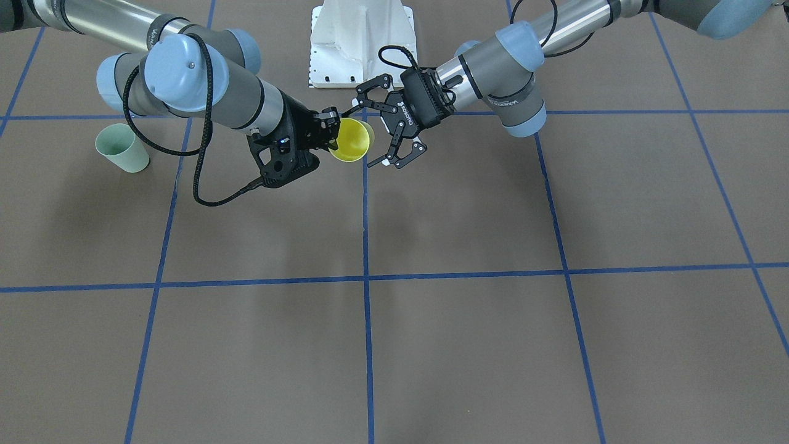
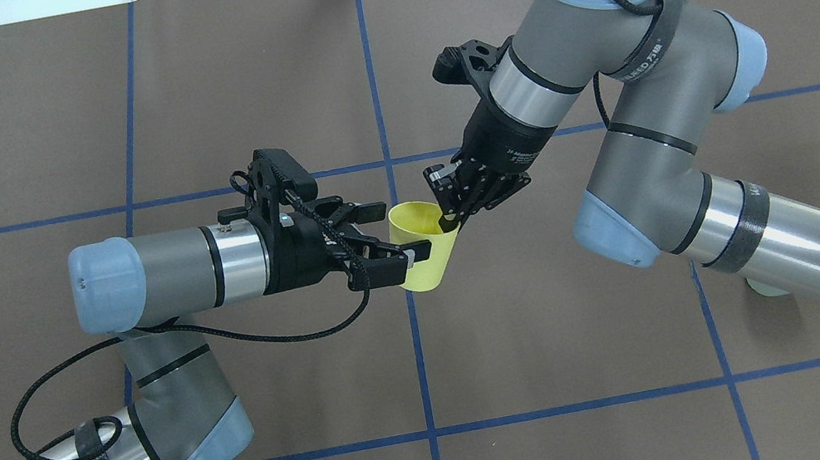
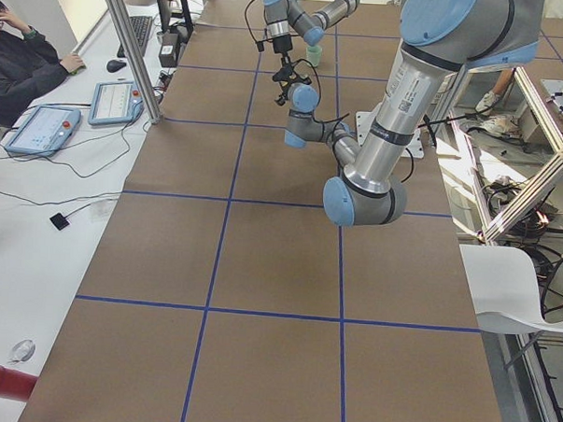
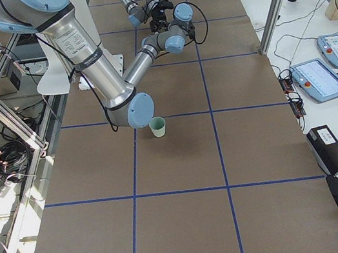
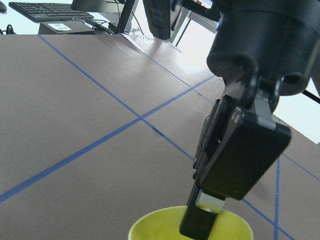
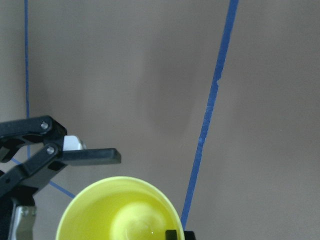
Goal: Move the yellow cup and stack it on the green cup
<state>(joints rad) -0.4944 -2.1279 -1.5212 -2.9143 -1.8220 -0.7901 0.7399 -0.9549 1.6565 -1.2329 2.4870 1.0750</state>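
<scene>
- The left hand (image 2: 395, 232) is open wide. The yellow cup (image 2: 426, 248) is between its fingers, up in the air.
- The right hand (image 2: 450, 216) pinches the yellow cup's rim.
- The green cup (image 1: 122, 147) stands on the surface (image 1: 246, 345), far off to the right.
- The pass looks almost done. Carrying and stacking are left.

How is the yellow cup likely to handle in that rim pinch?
The yellow cup looks light: the right gripper holds it tilted by one wall. Its smooth tapered plastic may slip or pivot. Laid down, it would probably roll.
</scene>
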